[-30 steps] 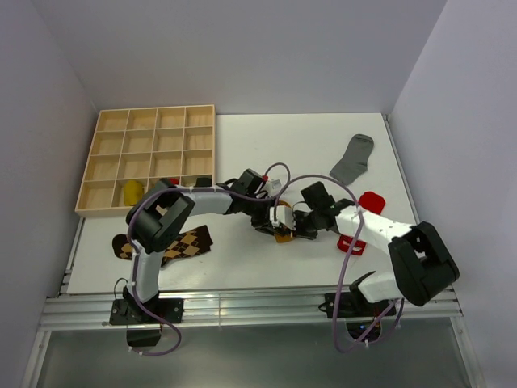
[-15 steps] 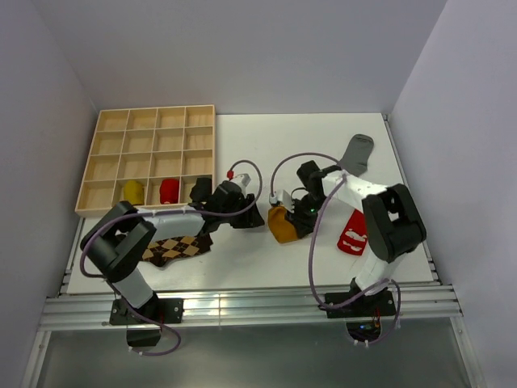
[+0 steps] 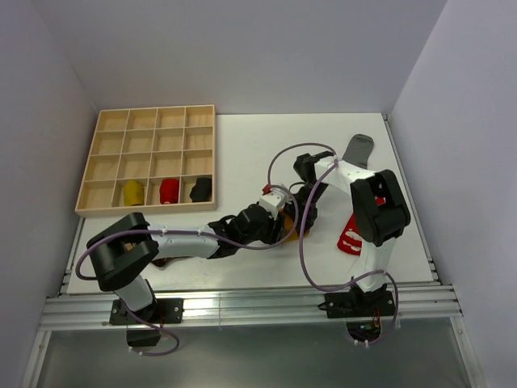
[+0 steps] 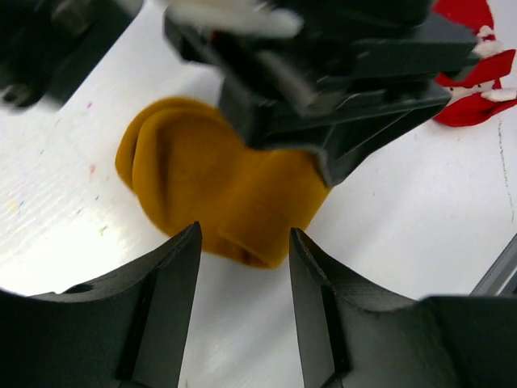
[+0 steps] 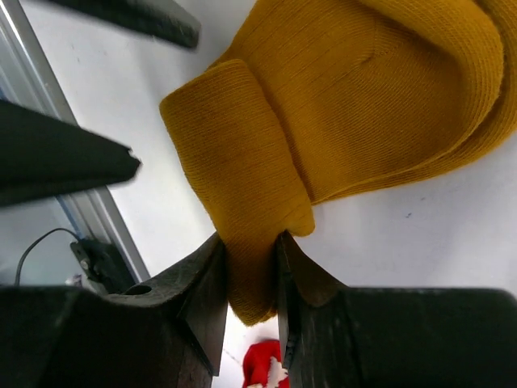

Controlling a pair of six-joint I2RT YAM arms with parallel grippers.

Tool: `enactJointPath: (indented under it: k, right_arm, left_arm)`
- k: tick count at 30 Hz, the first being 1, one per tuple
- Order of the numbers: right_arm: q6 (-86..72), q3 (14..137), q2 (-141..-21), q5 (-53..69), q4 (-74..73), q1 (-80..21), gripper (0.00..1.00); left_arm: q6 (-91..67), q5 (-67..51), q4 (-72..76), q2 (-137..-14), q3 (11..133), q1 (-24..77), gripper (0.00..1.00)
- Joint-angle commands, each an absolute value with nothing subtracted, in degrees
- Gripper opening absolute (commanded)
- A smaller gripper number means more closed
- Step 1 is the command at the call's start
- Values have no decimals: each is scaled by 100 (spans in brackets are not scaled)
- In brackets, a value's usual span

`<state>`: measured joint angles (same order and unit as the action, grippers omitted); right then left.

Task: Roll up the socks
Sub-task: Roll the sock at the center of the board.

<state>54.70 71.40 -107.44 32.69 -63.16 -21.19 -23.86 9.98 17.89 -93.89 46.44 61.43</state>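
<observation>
A mustard-orange sock (image 4: pixel 202 178) lies folded on the white table (image 3: pixel 242 153); in the top view only a sliver of it (image 3: pixel 303 231) shows under the arms. My right gripper (image 5: pixel 250 236) is shut on a rolled fold of this sock (image 5: pixel 347 97) and comes down on it from the far side (image 3: pixel 307 212). From the near left, my left gripper (image 4: pixel 244 234) stands open, the sock's near edge just between its fingertips without touching them. A red sock with white marks (image 3: pixel 352 234) lies flat to the right. A grey sock (image 3: pixel 355 152) lies at the back right.
A wooden compartment tray (image 3: pixel 149 137) sits at the back left; its front row holds a yellow bundle (image 3: pixel 132 191), a red bundle (image 3: pixel 168 190) and a dark bundle (image 3: pixel 200 189). Purple cables (image 3: pixel 300 250) loop over the middle. The red sock (image 4: pixel 477 73) lies to the right of the right gripper.
My left arm has turned its gripper and raised it a little, and covers the mustard sock from above. The right arm has shifted while keeping hold of the sock.
</observation>
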Motion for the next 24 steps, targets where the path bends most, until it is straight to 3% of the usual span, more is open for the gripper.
enactJointPath:
  k: [1, 19, 24]
  right_arm:
    - [5379, 7321, -10881, 3217, -6627, -2171, 33]
    - [5186, 7488, -11197, 3085, -6504, -2329, 35]
    - [4940, 7409, -11093, 3181, -6171, -2338, 41]
  left_arm:
    - [-1662, 1108, 2329, -9606, 4948, 6310, 54]
    - [-1933, 290, 2540, -10266, 4966, 6390, 52]
    - [-2214, 176, 2830, -10257, 4677, 6390, 31]
